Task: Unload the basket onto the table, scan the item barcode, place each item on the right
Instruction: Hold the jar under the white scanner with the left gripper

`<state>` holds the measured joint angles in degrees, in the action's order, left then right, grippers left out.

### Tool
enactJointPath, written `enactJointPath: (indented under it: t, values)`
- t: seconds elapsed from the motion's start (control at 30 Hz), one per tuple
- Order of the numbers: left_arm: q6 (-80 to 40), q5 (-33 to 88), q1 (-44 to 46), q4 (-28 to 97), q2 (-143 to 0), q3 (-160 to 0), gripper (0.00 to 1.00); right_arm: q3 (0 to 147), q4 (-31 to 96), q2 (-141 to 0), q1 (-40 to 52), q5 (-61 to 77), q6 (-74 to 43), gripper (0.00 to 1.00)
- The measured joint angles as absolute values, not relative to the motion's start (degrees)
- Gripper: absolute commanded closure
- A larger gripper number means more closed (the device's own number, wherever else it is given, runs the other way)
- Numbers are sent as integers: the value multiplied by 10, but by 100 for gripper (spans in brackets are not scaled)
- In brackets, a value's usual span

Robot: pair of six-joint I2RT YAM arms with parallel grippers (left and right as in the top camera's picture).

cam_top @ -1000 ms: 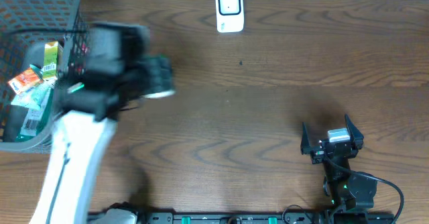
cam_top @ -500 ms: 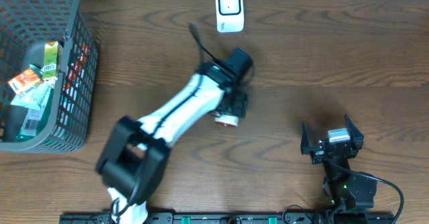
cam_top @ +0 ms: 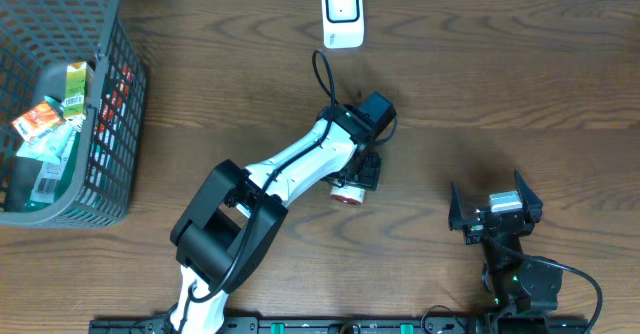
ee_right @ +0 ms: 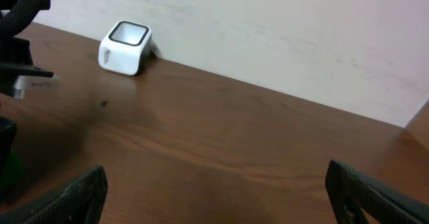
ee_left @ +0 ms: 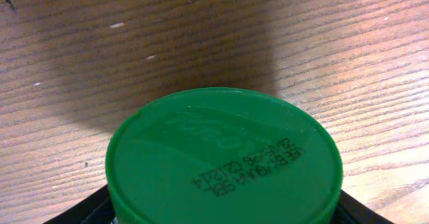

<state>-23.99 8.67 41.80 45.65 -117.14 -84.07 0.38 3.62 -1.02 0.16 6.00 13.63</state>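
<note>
- Left pincer (cam_top: 354, 177) is pinching the green-lidded jar (ee_left: 221, 157); right pincer (cam_top: 493, 210) is spread and idle.
- No barcode is in view, so let go of the jar on the table where it is.

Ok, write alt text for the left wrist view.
A round green lid with a printed date code fills the lower frame, held between the left gripper's dark fingers at the bottom corners. Behind it lies the wood-grain table, darkened by a shadow.
</note>
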Motion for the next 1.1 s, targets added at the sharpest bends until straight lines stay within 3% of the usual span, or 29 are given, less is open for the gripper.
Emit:
enactJointPath:
  t: [1.1]
  values:
    - [-240,88,418,420,-1178,-833,43,4,36,-10,2,60,136,1]
